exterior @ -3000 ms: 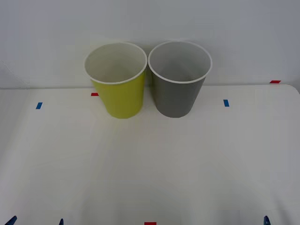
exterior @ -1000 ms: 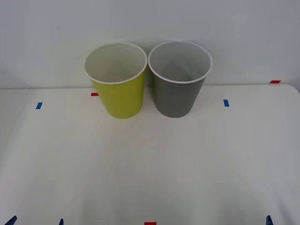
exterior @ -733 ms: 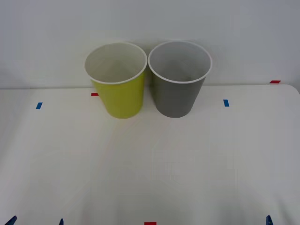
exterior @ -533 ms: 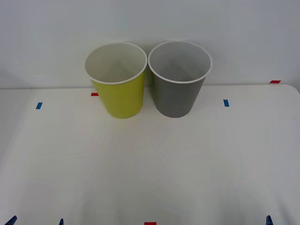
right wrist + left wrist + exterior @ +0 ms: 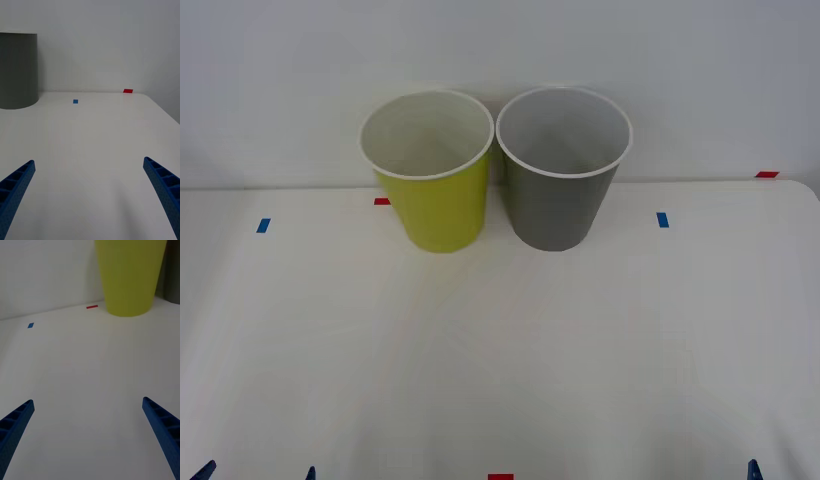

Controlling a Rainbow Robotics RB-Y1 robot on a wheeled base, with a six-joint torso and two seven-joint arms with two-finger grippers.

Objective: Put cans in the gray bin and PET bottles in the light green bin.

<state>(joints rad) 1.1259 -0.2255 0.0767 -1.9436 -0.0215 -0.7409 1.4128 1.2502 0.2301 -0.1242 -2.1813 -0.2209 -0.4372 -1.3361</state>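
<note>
Blue ribbed fingers of the left gripper (image 5: 88, 438) and right gripper (image 5: 88, 198) are resting spread and empty, low over the white table (image 5: 500, 350). Well ahead are standing the light green bin (image 5: 430, 170) and gray bin (image 5: 563, 170), rims touching. No can or bottle is lying out; sorting seems finished or waiting.

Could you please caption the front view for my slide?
Light green bin and gray bin stand side by side at the white table's far edge.

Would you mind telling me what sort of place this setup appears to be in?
Probably a robot test bench: a plain white table against a bare wall, marked with blue tape, holding only the light green bin and the gray bin.
</note>
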